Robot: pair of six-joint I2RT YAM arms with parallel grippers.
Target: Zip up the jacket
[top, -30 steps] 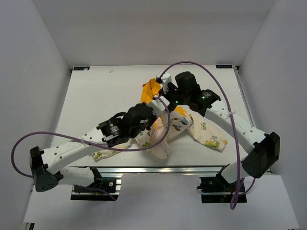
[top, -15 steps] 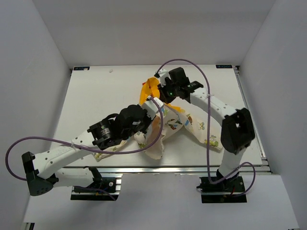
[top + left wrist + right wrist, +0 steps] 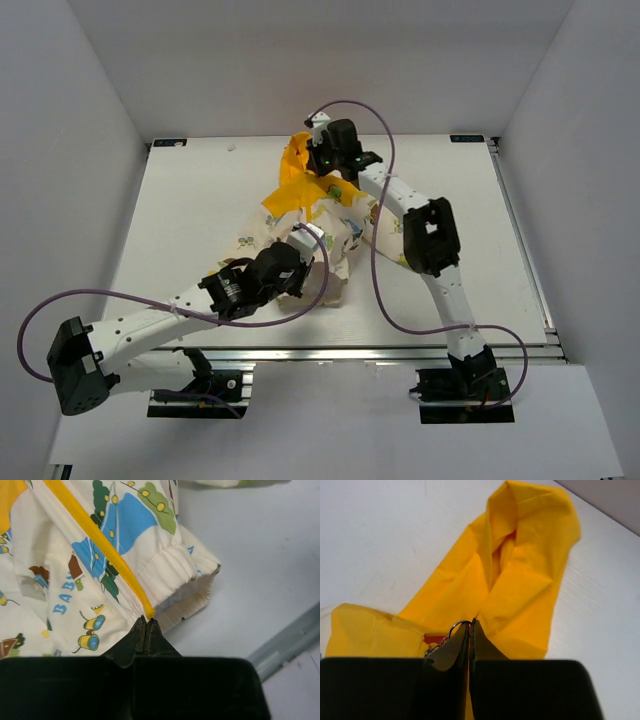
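Left wrist view: blue print letters "BAB" [image 3: 61,604] readable on jacket [image 3: 125,535], rest unclear. Left claw [image 3: 145,626] pressed together, pinching bottom end of yellow zip [image 3: 100,540] beside gathered hem. Right claw [image 3: 470,630] together on yellow fabric by metal ring [image 3: 459,625]; hood [image 3: 520,555] ahead. One jacket, mid-table [image 3: 190,200], hood at far edge. Two purple cables [image 3: 60,300]; both arms overhang jacket.

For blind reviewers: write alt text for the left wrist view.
The left gripper, shut, pinches the bottom end of the yellow-orange zipper of a cream, cartoon-printed child's jacket held partly lifted above a white table.
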